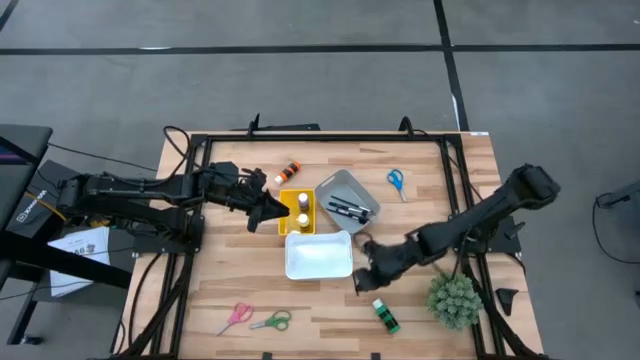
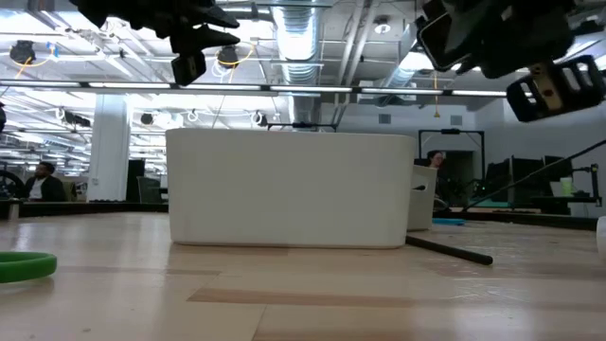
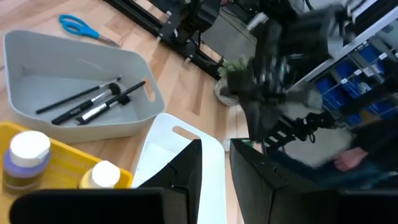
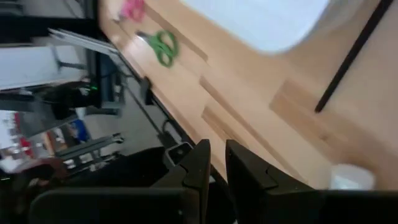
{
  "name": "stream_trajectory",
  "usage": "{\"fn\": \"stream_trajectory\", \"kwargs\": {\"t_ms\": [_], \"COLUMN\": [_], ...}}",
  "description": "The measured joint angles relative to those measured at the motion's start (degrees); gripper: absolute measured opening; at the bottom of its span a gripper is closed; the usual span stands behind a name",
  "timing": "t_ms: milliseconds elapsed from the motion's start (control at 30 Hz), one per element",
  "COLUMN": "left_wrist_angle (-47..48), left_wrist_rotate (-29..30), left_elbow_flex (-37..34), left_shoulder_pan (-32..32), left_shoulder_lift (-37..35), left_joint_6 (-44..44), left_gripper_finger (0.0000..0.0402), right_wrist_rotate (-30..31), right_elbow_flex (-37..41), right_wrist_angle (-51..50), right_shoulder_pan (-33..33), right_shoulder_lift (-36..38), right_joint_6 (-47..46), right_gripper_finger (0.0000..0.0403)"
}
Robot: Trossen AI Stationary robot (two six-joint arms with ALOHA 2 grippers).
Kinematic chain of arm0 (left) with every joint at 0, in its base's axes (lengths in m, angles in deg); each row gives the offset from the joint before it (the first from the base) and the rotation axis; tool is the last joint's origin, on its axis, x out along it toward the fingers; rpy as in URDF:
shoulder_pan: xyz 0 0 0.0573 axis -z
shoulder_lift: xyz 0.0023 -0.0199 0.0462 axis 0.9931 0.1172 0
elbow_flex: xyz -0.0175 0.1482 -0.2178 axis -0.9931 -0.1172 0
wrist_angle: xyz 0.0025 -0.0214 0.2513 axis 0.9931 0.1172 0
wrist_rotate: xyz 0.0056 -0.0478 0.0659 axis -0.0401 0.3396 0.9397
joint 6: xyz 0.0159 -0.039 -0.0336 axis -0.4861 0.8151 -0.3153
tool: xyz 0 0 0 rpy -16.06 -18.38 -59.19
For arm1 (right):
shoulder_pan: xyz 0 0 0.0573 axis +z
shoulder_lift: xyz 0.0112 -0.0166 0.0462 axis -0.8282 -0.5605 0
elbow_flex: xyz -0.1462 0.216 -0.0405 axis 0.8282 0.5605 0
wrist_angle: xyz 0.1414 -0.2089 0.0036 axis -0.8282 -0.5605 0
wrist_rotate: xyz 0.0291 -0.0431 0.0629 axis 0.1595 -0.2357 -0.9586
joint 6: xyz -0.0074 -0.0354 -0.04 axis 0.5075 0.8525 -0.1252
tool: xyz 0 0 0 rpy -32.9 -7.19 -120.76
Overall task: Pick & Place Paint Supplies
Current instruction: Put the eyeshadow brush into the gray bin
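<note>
Paint bottles with white caps stand in the yellow plastic tray, beside the grey bin holding thin dark paintbrushes. Left gripper hovers over the yellow tray, fingers a little apart, holding nothing. Right gripper hangs near the white rectangular bin, fingers nearly together, empty. One green paint bottle lies on the wooden table.

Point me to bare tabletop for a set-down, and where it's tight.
Free: between orange bottle and table's left edge; between pink scissors and white bin. Crowded: yellow tray, grey tray, both end effectors mid-table.
</note>
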Motion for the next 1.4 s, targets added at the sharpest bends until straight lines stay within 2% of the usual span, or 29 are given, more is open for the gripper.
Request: {"fn": "stream_trajectory", "kwargs": {"t_ms": [200,367,667,1400], "left_wrist_angle": [0.03,0.08,0.54,0.87], "left_wrist_rotate": [-0.07,-0.39,-0.93,-0.95], "left_elbow_flex": [0.0,0.0,0.01,0.0], "left_shoulder_pan": [0.02,0.02,0.02,0.02], "left_shoulder_lift": [-0.17,-0.6,-2.7,-3.56], "left_joint_6": [-2.7,-3.52,-4.17,-4.1], "left_gripper_finger": [0.0076,0.0076,0.0076,0.0076], "right_wrist_rotate": [0.69,5.63,5.27,8.07], "right_elbow_flex": [-6.06,-6.45,-6.44,-6.38], "right_wrist_angle": [-0.18,-0.16,0.37,-4.27], "right_shoulder_pan": [2.14,2.33,2.35,3.43], "right_shoulder_lift": [-10.51,-12.94,-18.13,-18.43], "right_joint_6": [-2.66,-3.12,-3.04,-2.73], "right_gripper_finger": [0.0047,0.0047,0.0047,0.0047]}}
